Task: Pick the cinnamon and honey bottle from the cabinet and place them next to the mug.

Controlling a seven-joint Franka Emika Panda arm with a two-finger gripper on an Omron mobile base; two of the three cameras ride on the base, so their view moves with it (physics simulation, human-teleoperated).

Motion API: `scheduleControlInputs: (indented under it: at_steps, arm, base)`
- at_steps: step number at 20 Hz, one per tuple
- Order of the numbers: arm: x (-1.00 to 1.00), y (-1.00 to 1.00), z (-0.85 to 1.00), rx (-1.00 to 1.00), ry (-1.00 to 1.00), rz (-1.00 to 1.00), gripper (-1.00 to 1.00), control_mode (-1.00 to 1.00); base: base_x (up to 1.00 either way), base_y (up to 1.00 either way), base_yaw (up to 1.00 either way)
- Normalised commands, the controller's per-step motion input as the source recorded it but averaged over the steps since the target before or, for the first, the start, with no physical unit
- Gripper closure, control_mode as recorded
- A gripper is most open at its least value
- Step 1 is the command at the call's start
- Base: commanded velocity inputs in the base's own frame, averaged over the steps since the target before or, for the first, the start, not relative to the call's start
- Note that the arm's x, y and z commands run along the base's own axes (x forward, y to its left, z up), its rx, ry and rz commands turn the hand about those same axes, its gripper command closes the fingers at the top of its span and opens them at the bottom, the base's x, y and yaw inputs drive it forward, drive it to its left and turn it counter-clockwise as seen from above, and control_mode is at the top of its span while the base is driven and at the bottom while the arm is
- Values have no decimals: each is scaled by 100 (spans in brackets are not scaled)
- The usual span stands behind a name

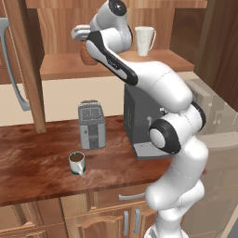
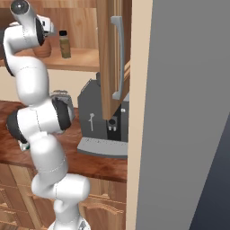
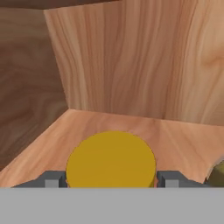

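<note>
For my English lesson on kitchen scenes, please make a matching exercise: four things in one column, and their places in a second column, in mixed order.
Things:
1. honey bottle
2. cinnamon
3. mug
4. toaster

Places:
A. on the counter, in front of the toaster
B. between the gripper's fingers
C. on the cabinet shelf, standing free
D. on the counter, left of the coffee machine

Pairs: 1-B, 2-C, 3-A, 4-D

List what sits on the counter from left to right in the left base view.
mug → toaster → coffee machine
</note>
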Motion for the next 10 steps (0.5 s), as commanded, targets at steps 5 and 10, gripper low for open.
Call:
scheduleControlInputs:
  at_steps: [5,10]
  arm:
    - [-68,0,11,0,-9,0,100,-100]
    - [-91,-5,3,3,-5,0,100,-100]
  base:
    - [0,0,0]
    - [0,0,0]
